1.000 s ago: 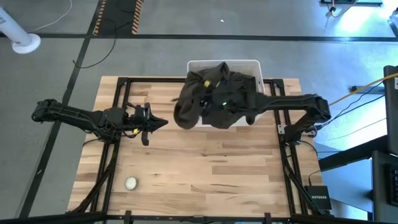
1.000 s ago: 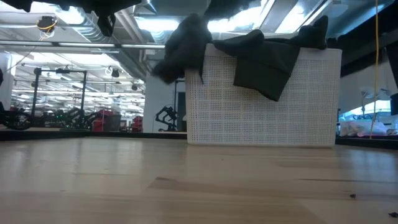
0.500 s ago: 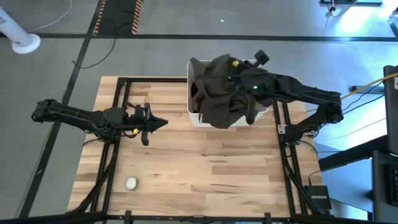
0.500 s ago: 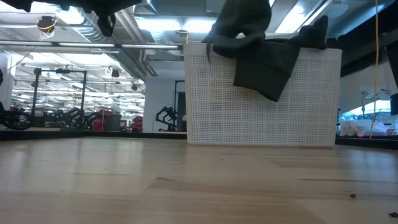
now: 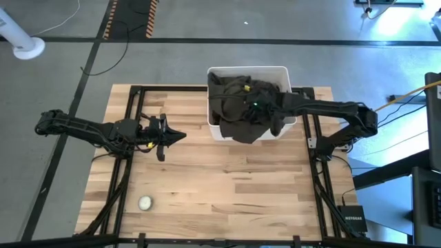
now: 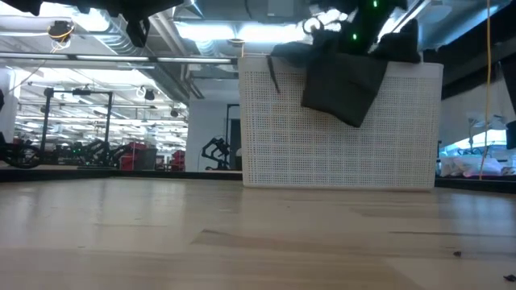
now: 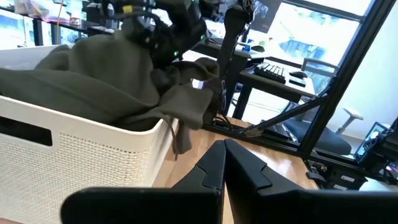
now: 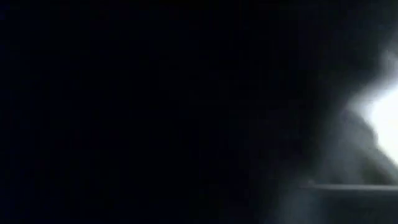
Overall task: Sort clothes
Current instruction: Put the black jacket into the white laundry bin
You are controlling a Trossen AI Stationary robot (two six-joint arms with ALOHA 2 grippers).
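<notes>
A white perforated bin (image 5: pixel 282 71) stands at the far edge of the desk (image 5: pixel 227 193), a little toward its right side. It is heaped with dark clothes (image 5: pixel 238 103); an olive-brown garment lies on top, and a fold of it hangs over the bin's near wall, as the low view shows against the white lattice (image 6: pixel 343 89).

The right gripper (image 5: pixel 256 107) is down in that heap, above the middle of the bin, its arm reaching in from the desk's right edge. The fabric lies all around and over the fingers, so the fingers themselves are hidden; the jaws are closed tight, and whether a fold of the clothes is pinched between them cannot be told. The right wrist view is almost wholly dark, pressed against cloth.

The left gripper (image 5: pixel 180 136) hangs over the left half of the desk, well apart from the bin, its two fingers (image 7: pixel 214 168) pressed together and holding nothing. A small white ball (image 5: pixel 145 202) lies near the desk's near left corner.
</notes>
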